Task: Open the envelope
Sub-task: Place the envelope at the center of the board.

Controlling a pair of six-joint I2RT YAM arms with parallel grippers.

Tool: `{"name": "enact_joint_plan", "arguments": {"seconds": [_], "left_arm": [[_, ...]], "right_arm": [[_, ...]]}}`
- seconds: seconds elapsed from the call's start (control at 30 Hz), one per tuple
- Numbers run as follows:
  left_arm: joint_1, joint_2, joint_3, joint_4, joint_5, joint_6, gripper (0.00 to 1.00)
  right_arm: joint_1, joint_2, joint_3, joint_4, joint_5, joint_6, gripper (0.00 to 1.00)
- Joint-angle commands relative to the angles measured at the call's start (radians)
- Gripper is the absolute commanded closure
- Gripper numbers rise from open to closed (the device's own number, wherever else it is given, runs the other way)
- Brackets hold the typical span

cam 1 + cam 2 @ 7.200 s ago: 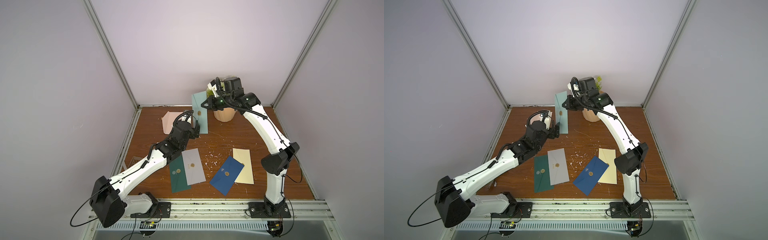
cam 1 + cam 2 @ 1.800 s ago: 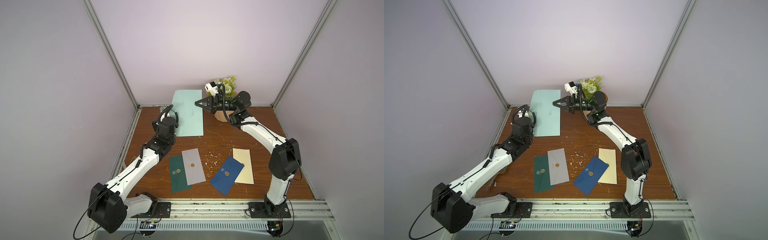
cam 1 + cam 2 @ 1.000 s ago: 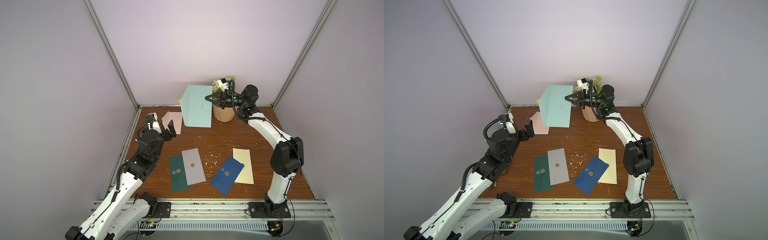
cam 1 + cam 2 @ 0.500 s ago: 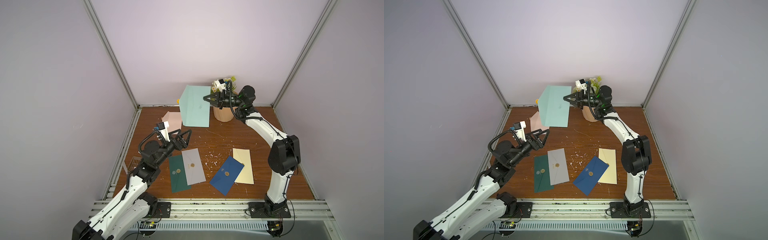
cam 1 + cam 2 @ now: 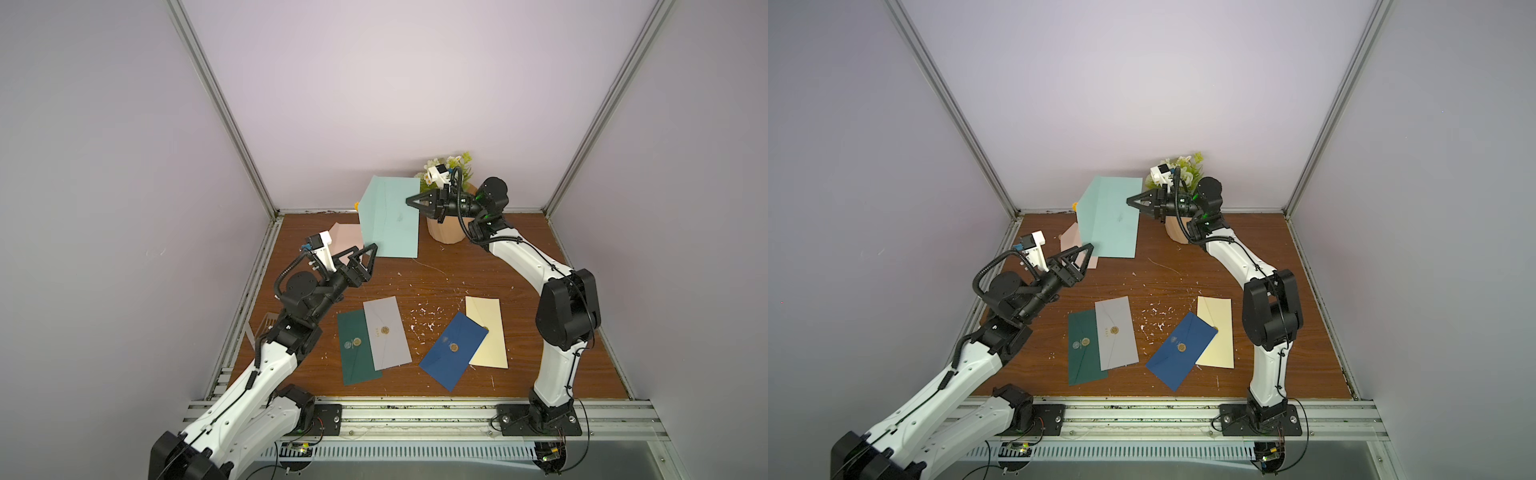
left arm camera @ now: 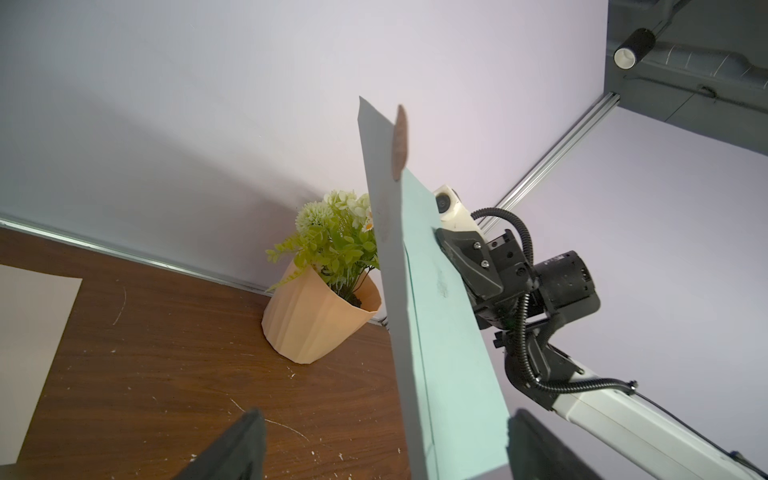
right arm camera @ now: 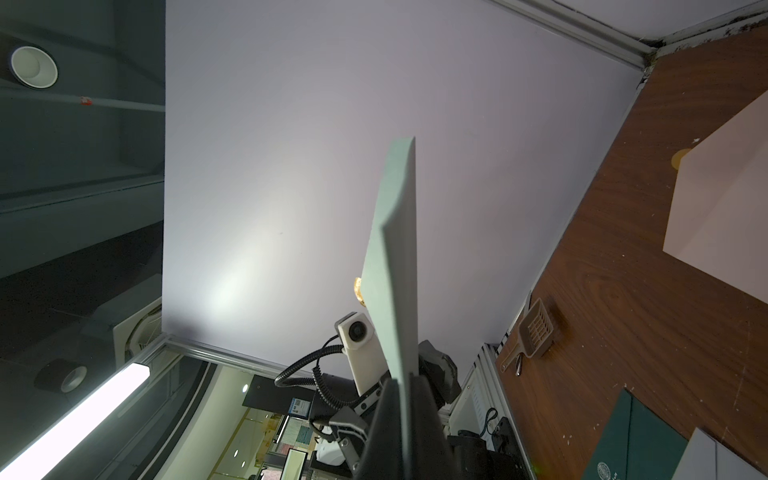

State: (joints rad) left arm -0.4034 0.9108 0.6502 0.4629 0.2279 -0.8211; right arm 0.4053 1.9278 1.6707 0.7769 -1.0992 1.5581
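Your right gripper (image 5: 409, 200) pinches mint envelope (image 5: 388, 224) by side edge, holding it upright in air. Your left gripper (image 5: 365, 252) spread wide, fingers flanking envelope's lower corner.

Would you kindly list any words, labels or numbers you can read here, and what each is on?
No text is legible.
Dark green paper envelope: gold emblem, too small to read.
Pale grey paper envelope: gold marks, blurred.
Navy blue paper envelope: gold emblem, too small.
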Motion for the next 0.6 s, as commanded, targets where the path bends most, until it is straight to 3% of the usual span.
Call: {"name": "enact_joint_plan", "arguments": {"seconds": [0.0,0.33,0.57], "left_arm": [[0.015,0.033,0.028,0.089,0.049,-0.023,0.17],[0.018,0.104,0.048,0.217,0.141,-0.067,0.63],[0.018,0.064,0.021,0.215,0.127,-0.073,0.77]], "right_arm": [[0.019,-0.083,-0.007,0.111,-0.013,0.019,1.0],[0.032,-0.119,-0.061,0.112,-0.022,-0.004,1.0],[0.031,-0.121,-0.074,0.108,-0.016,-0.013,1.0]]}}
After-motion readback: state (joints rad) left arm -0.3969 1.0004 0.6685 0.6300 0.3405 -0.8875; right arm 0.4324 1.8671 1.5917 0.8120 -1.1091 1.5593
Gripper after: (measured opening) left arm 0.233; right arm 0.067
